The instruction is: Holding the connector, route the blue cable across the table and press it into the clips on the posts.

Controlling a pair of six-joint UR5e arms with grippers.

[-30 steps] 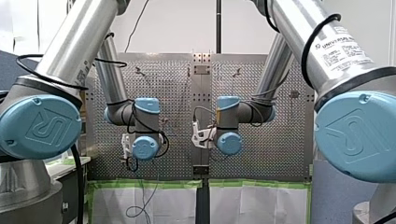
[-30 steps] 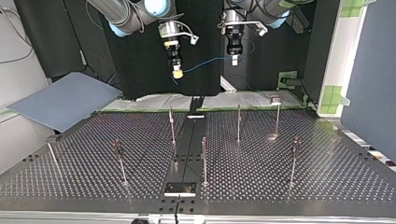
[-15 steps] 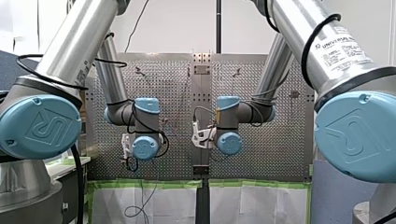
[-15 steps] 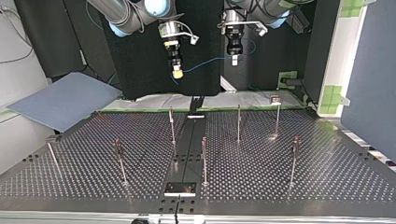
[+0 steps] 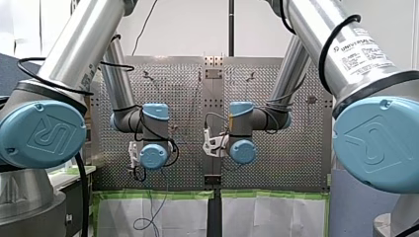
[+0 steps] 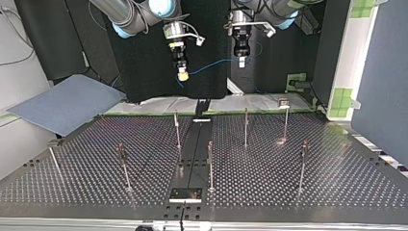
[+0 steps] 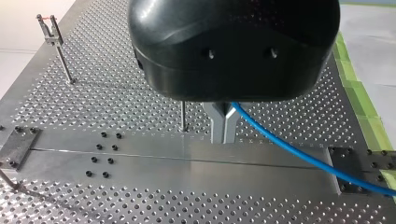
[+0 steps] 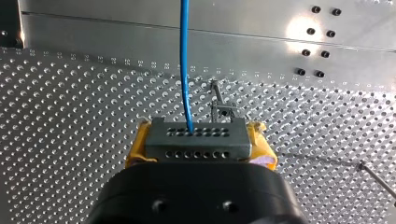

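Observation:
My right gripper [image 8: 196,145] has yellow pads and is shut on a grey connector block [image 8: 195,134] with rows of holes. The blue cable [image 8: 185,70] leaves the block and runs ahead over the table. In the top view my right gripper [image 6: 182,74] hangs high at the back, with the cable [image 6: 214,64] stretched across to my left gripper [image 6: 242,61]. My left gripper [image 7: 224,126] has metal fingers shut on the blue cable [image 7: 303,158], which trails off to one side. Several thin posts with clips stand on the table, such as one post [image 6: 177,130] and another [image 6: 246,126].
More posts [image 6: 124,166] [image 6: 302,163] stand toward the top view's near edge. A grey-blue sheet [image 6: 62,103] lies at the top view's left. A smooth metal strip [image 6: 192,144] runs down the table's middle. Slack cable [image 5: 153,212] hangs below the table edge in the front view.
Both arms hold still. Only the slack cable loop hanging in the front view shifts slightly.

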